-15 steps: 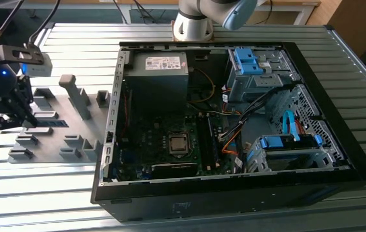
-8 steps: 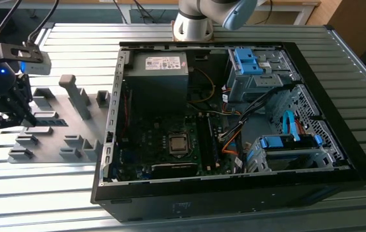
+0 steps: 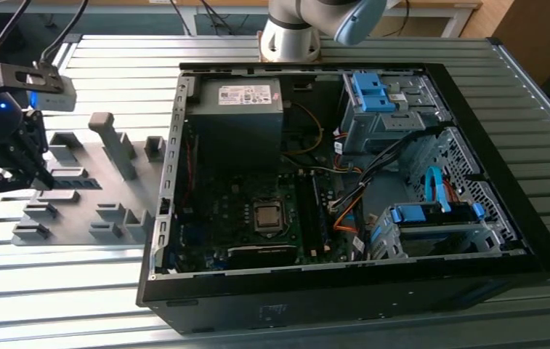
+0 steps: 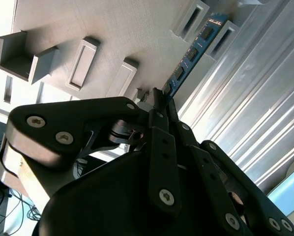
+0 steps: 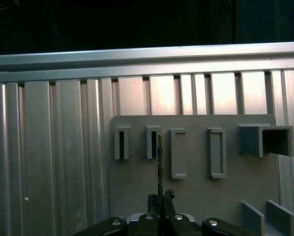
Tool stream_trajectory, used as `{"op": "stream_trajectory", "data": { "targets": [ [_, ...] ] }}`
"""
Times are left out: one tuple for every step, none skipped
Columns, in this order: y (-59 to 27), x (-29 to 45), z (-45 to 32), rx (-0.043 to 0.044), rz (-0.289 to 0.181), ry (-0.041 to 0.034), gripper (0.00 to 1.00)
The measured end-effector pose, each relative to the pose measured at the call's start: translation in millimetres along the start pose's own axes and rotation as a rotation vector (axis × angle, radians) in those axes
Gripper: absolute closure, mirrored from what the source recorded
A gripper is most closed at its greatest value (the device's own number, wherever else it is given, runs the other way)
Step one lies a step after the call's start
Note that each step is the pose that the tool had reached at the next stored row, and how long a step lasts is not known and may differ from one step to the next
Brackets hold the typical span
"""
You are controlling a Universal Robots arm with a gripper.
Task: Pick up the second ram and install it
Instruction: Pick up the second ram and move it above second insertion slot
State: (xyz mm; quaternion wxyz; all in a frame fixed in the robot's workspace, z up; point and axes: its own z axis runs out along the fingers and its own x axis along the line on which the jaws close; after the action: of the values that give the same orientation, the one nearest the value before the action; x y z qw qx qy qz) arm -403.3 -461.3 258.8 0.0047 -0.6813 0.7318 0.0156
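The second ram (image 3: 73, 182) is a thin dark blue stick over the grey holder plate (image 3: 81, 218), at the exterior view's left. My gripper (image 3: 27, 176) is at the stick's near end. In the second wrist view the black fingers (image 4: 161, 128) meet on the ram (image 4: 191, 54), whose chips and blue edge run out toward two slotted holder blocks (image 4: 206, 27). In the first wrist view the ram (image 5: 160, 162) shows edge-on, reaching from my gripper (image 5: 160, 199) to a slot block (image 5: 152, 142). I cannot tell whether the stick touches the plate.
An open black computer case (image 3: 352, 182) lies at the exterior view's right, with its motherboard (image 3: 255, 211), cables and blue drive brackets (image 3: 434, 214). The arm's base (image 3: 289, 36) stands behind it. Everything rests on a ribbed metal table (image 3: 62, 291). Upright grey blocks (image 3: 115, 142) rise from the holder plate.
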Motion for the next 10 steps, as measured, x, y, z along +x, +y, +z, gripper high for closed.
{"op": "stream_trajectory", "data": {
  "targets": [
    [0.0, 0.0, -0.4, -0.0001, 0.0, 0.0001, 0.86],
    [0.0, 0.0, -0.9, -0.0001, 0.0, 0.0002, 0.86],
    [0.0, 0.0, -1.3, -0.0001, 0.0, 0.0001, 0.86],
    [0.0, -0.1, -1.8, 0.0, 0.0, 0.0, 0.86],
    [0.0, -0.1, -2.3, -0.0001, 0.0, 0.0001, 0.86],
    [0.0, -0.1, -2.8, 0.0, 0.0, 0.0001, 0.86],
    [0.0, -0.1, -3.2, 0.0, 0.0, 0.0, 0.86],
    [0.1, -0.1, -3.6, 0.0001, 0.0, -0.0001, 0.86],
    [0.1, -0.1, -4.0, 0.0, 0.0, 0.0, 0.86],
    [0.1, -0.1, -4.6, -0.0001, 0.0, 0.0001, 0.86]
  ]
}}
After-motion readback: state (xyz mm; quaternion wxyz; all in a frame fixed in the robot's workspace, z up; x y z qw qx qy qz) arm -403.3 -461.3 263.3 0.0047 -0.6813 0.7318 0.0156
